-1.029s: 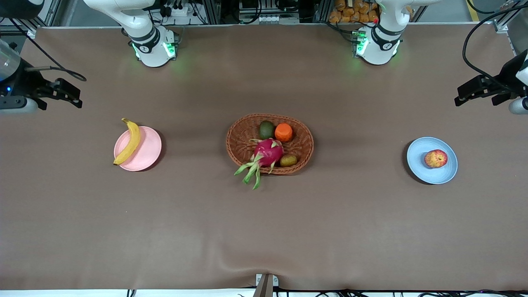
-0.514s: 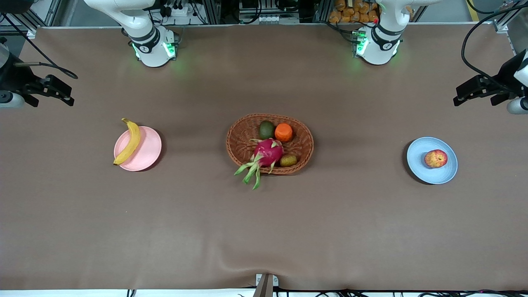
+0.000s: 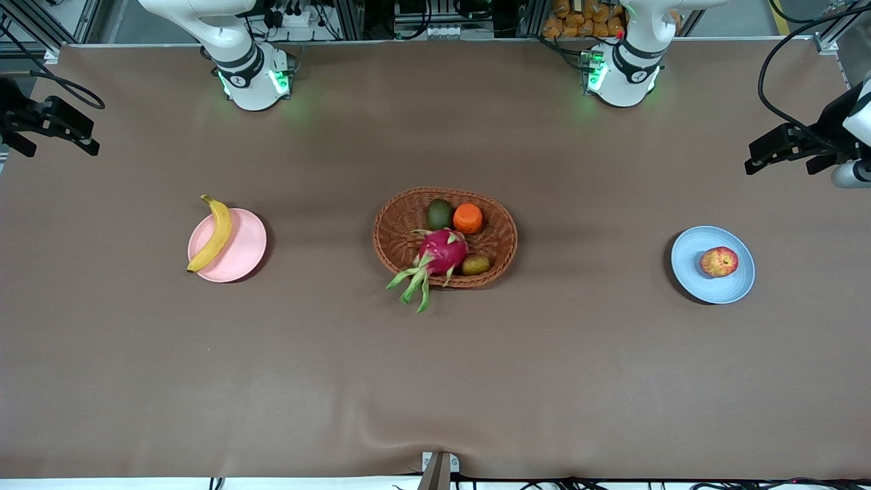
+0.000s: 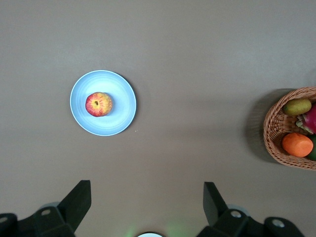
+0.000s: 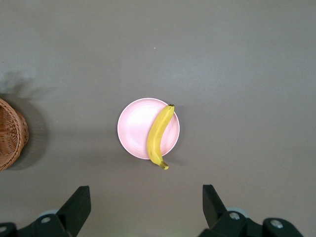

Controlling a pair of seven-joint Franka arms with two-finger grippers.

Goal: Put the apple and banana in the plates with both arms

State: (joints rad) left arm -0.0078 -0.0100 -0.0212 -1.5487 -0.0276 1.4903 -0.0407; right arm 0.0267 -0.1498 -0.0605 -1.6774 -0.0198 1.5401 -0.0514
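The yellow banana lies across the rim of the pink plate toward the right arm's end of the table. The red-and-yellow apple sits on the light blue plate toward the left arm's end. My right gripper hangs open and empty high over the table's edge at its own end. My left gripper hangs open and empty over the table edge at its end. In the right wrist view the banana and pink plate lie well below the open gripper. The left wrist view shows the apple on its plate below the open gripper.
A woven wicker basket stands mid-table between the plates. It holds a pink dragon fruit, an orange fruit, a green avocado and a kiwi. The two arm bases stand along the table edge farthest from the front camera.
My right gripper has drawn away from the pink plate toward the table's corner at its end. The left gripper has barely shifted. Fruit and plates have not moved.
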